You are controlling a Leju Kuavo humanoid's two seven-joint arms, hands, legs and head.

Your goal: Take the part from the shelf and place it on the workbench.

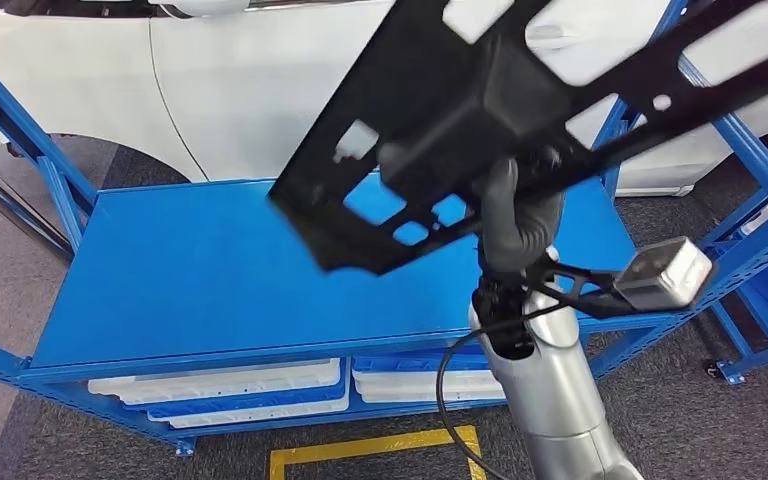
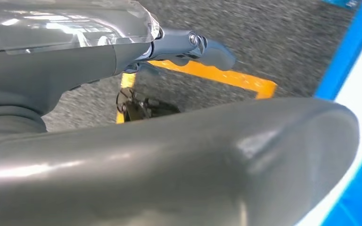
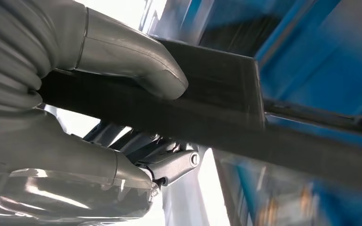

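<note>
White car body (image 1: 260,90) is standing beyond the right hand, glossy painted panels, wheel arch showing. Not part of the task.

Blue desk (image 1: 210,270) is lying just ahead of and below the right hand: flat matte blue top on a blue steel frame, with white moulded trays (image 1: 220,385) stacked on its lower level. I judge this to be the workbench and the drop target, with bare top under the part.

Blue shelf frame (image 1: 760,170) is rising on the outer side of the right hand, with slanted steel uprights.

Black part (image 1: 520,110) is being held in the air above the desk, tilted, not touching the top. It is a flat, rigid, dark plastic-looking panel with many rectangular cut-outs and a raised boxy block at its middle. The tilt probably comes from a grip at one point beneath the block.

Right hand (image 1: 520,215) is gripping the part from below; in the right wrist view the grey thumb (image 3: 136,61) is pressing on one face of a dark slab edge and the fingers (image 3: 169,162) on the other.

Left hand (image 2: 188,155) is hanging over grey speckled floor and yellow tape (image 2: 217,75). Smooth grey thumb, nothing seen held; I cannot tell how far the fingers are spread.
</note>
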